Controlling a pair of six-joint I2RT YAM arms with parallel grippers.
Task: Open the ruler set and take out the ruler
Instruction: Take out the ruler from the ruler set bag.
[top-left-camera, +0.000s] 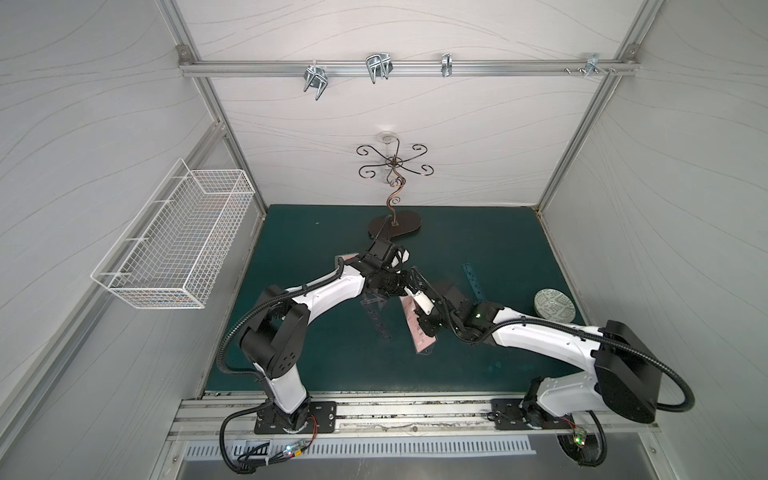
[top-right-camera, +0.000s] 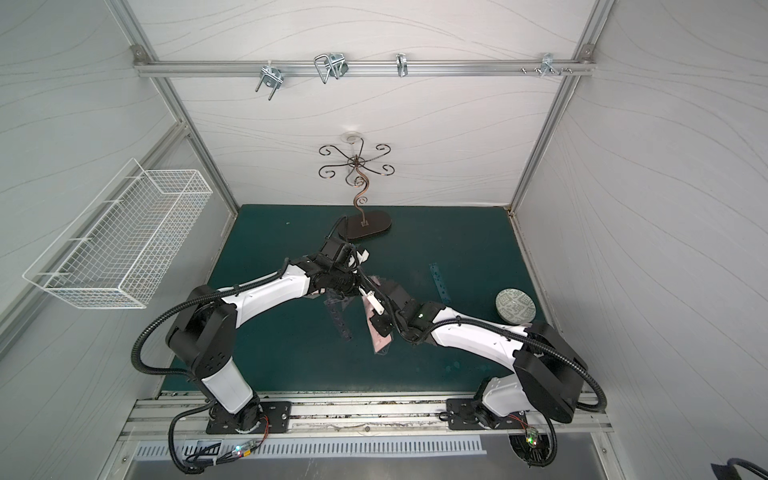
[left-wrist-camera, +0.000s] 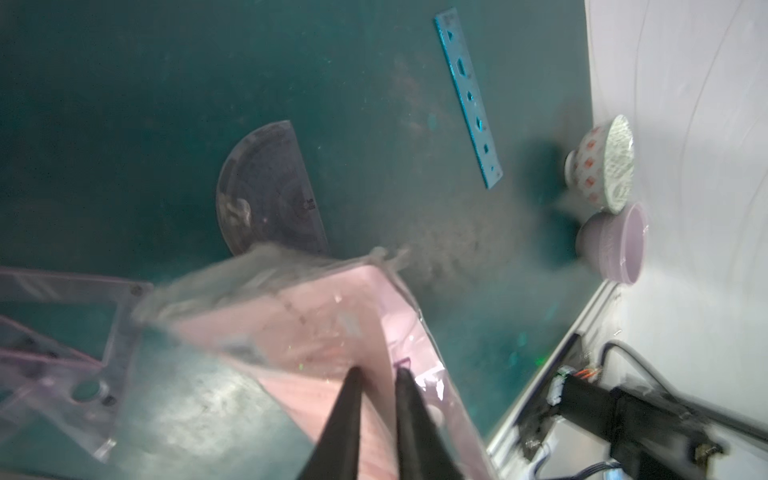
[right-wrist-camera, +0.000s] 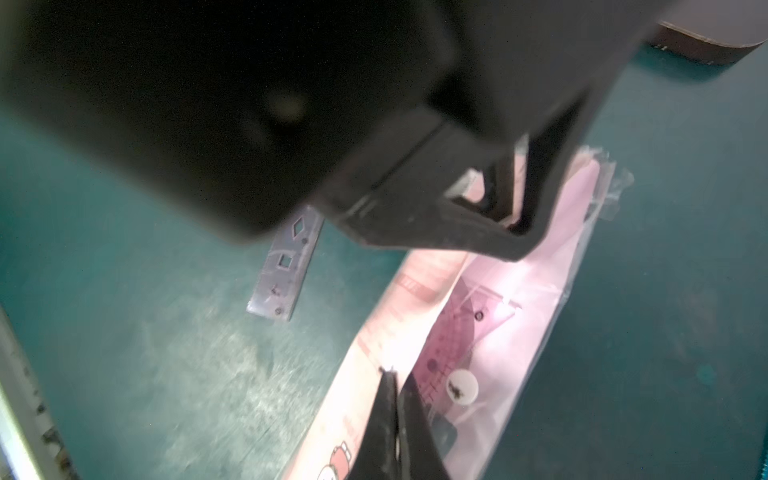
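The pouch (right-wrist-camera: 519, 291) sat mid table (top-left-camera: 332, 365) between the arms, left jaws pinched on one end, right jaws shut partway along the pouch; risk: opposed pulls on slick thin film could slip or tear it, leaving the pink ruler (right-wrist-camera: 457, 332) trapped inside.

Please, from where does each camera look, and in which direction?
Top views: high above the robot, looking down at the mat; left arm, right arm show.
Left wrist: along the left gripper toward the ruler set, blue ruler beyond.
Right wrist: along the right gripper, onto the ruler set; left gripper looms close.
Shared: both wrists see the ruler set.
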